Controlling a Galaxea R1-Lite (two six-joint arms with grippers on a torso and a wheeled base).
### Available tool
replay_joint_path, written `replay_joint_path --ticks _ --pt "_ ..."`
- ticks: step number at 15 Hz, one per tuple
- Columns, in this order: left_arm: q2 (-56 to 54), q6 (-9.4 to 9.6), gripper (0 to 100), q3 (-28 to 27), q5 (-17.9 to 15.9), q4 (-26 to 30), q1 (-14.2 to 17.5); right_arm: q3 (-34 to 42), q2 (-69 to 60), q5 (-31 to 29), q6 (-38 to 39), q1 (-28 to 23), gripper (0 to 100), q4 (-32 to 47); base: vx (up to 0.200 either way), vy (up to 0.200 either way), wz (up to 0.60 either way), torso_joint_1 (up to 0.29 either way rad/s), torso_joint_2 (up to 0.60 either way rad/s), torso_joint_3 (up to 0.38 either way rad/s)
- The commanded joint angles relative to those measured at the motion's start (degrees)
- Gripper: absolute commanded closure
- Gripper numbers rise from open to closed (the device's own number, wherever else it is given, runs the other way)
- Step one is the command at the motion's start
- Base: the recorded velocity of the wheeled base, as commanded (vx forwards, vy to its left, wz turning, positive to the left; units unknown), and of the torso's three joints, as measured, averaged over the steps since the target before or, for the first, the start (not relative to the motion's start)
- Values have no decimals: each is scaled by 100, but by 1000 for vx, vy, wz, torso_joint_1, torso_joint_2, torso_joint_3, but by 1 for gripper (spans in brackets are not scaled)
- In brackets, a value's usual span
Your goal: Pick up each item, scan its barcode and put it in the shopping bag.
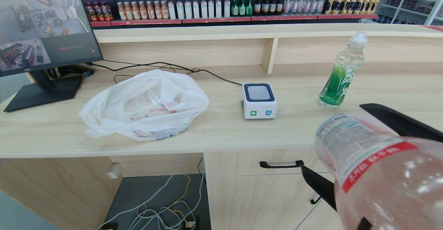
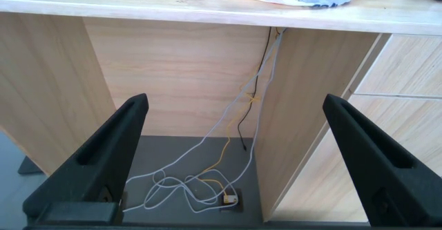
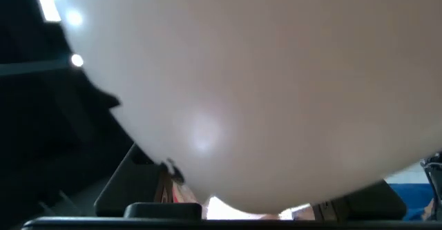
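Now the right gripper (image 1: 331,137) is clamped on the pink bottle (image 1: 380,174), held before the counter (image 1: 221,133). Scanning looks next: bring its barcode over the scanner (image 1: 259,100). The left gripper (image 2: 235,102) hangs spread, empty.

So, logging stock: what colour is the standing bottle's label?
Green with white; label clearest in head view.
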Motion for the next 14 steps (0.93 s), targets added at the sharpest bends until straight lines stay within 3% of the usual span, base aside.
replay_joint_path --ticks 1,6,14 --pt "-2 0 0 0 -1 0 0 -43 -113 4 0 165 100 -6 0 0 0 0 0 0" --pt "-2 0 0 0 -1 0 0 -157 -78 12 -9 525 100 -6 0 0 0 0 0 0" --pt "-2 0 0 0 -1 0 0 -377 195 12 -9 552 100 -6 0 0 0 0 0 0"
